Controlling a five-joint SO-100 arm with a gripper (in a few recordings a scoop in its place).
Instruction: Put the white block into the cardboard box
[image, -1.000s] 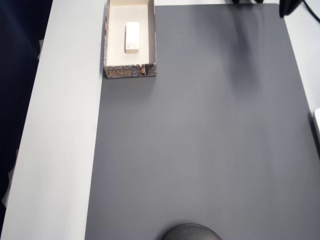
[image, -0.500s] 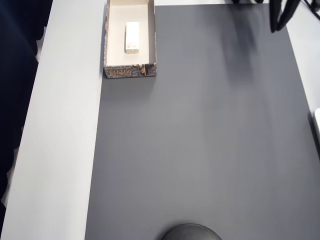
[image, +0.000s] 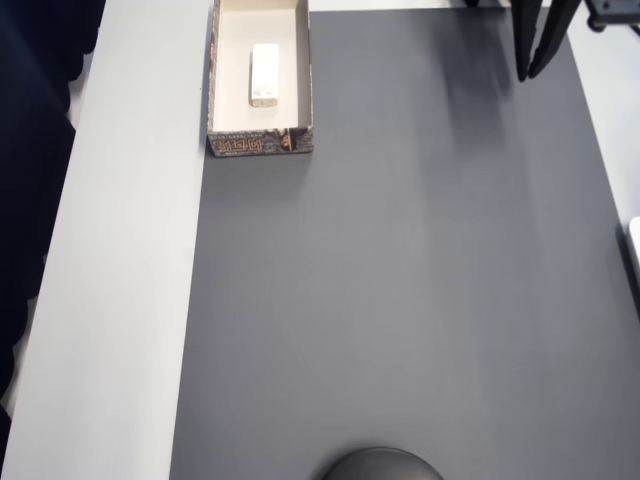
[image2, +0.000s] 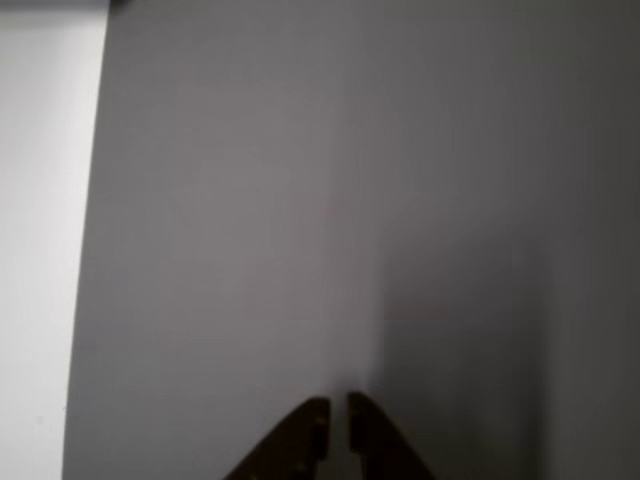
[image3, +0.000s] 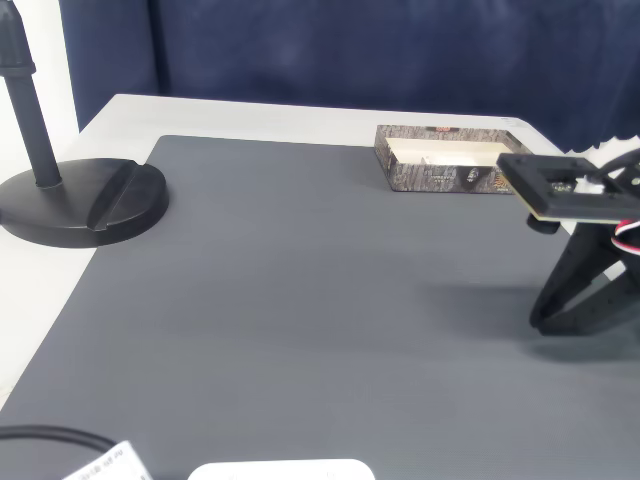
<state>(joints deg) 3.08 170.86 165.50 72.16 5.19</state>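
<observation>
One white block lies inside the cardboard box; the fingers are nearly closed, empty.

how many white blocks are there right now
1. The white block lies inside the cardboard box at the top left of the overhead view. In the fixed view the box wall hides it.

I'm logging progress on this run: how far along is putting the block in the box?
It looks done: the block lies flat inside the box, apart from its walls. Nothing is in hand; the gripper is over the bare grey mat, far from the box, its fingers nearly together and holding nothing. Nothing looks left except perhaps parking the arm.
</observation>
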